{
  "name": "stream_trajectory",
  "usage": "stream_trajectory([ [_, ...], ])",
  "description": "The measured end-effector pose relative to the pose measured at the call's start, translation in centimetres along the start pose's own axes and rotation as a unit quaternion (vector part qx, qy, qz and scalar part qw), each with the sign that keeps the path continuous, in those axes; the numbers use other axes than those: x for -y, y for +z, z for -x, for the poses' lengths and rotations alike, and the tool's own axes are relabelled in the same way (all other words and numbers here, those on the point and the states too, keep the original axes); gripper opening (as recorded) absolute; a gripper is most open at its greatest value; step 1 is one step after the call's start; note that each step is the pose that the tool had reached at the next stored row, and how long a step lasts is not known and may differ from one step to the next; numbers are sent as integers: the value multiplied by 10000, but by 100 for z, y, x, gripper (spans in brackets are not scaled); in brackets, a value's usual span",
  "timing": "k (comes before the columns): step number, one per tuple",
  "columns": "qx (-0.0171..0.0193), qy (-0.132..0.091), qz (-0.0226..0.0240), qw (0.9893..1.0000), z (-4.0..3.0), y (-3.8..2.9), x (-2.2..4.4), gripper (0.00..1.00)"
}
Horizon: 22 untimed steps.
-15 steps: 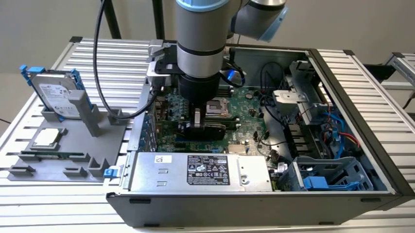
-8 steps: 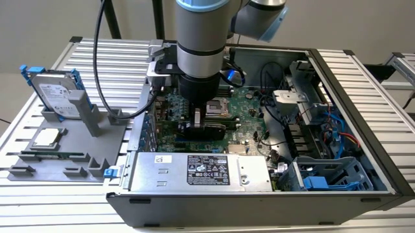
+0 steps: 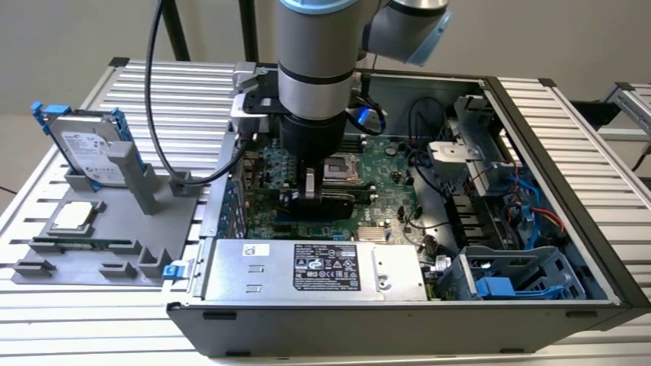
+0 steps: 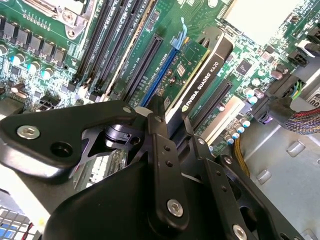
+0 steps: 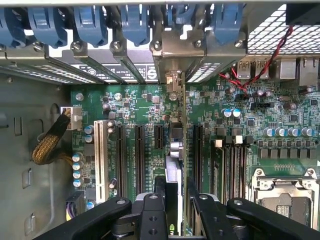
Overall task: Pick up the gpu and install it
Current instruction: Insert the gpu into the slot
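The gpu [image 3: 323, 204] stands on edge over the green motherboard [image 3: 392, 160] inside the open computer case [image 3: 569, 191]. My gripper [image 3: 310, 185] reaches down from above and is shut on the card's top edge. In the second wrist view, the gpu [image 4: 202, 75] shows its black shroud and green board, and its lower edge meets the blue slot [image 4: 162, 75]. One black finger sits on each side of it at the gripper [image 4: 172, 119]. In the first wrist view, the gpu [image 5: 172, 167] is edge-on between the fingers [image 5: 160, 187]. Its silver bracket [image 5: 172, 80] lines up with the rear panel.
A silver hard drive [image 3: 90, 149] in a blue frame, a processor chip [image 3: 76, 217] and a RAM stick [image 3: 81, 245] rest on a grey fixture at the exterior view's left. The power supply [image 3: 315, 271], drive cage [image 3: 519, 278] and cables [image 3: 432, 175] crowd the case.
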<state>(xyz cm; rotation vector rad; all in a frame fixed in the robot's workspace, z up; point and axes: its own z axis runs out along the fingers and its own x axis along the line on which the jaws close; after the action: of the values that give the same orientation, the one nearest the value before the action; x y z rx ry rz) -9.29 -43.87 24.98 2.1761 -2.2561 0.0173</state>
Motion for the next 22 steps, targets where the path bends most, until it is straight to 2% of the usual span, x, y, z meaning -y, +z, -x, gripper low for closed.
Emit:
stream_trajectory([
  [22, 1, -71, -13, 10000, 0, -41, 17, 0],
])
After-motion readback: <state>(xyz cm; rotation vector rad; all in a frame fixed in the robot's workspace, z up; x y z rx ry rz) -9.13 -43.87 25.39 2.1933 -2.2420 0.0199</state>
